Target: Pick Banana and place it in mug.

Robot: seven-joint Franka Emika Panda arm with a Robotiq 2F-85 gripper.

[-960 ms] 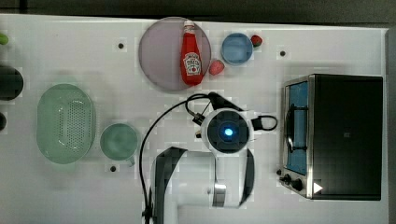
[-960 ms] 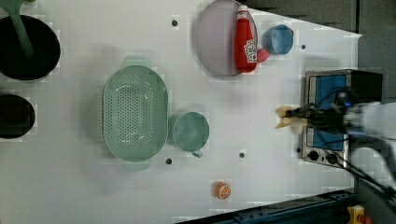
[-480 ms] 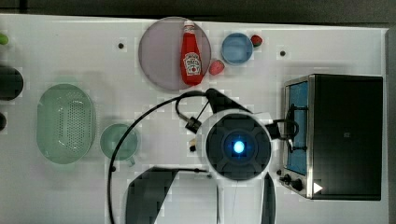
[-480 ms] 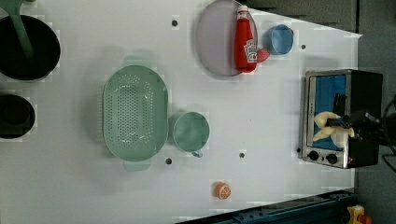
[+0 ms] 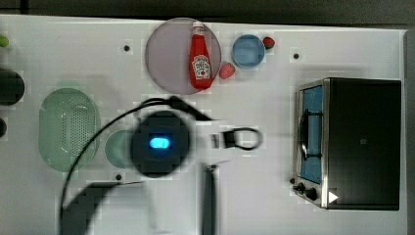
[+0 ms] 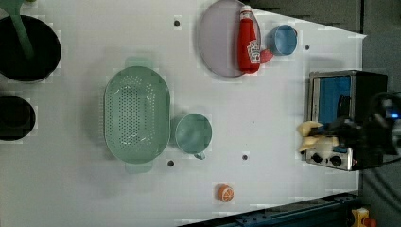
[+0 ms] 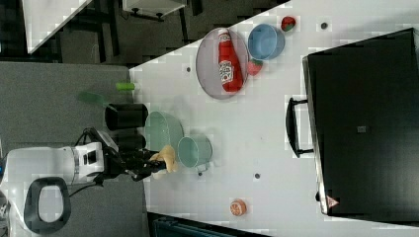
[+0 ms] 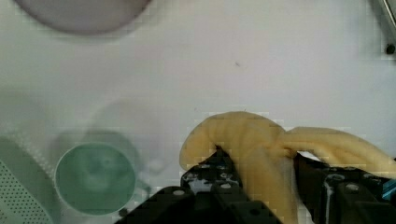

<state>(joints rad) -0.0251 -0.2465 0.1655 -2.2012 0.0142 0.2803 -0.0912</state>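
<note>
Our gripper (image 8: 261,186), half-closed on the banana (image 8: 252,140), is now swinging from mid-frame toward the mug (image 5: 117,148) at lower left.

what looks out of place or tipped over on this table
The ketchup bottle lies on its side across the grey plate rather than standing. Otherwise nothing is spilled; the banana is clamped in the end effector.

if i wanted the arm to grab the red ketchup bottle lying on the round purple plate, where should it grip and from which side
Grip the red ketchup bottle across its labelled body, coming straight down from above. It lies flat on the round purple plate, white cap toward the table's far edge in the top view, so fingers would probably best close across its narrow width. The pink strawberry sits close beside its base, so staying nearer mid-body seems safer.
</note>
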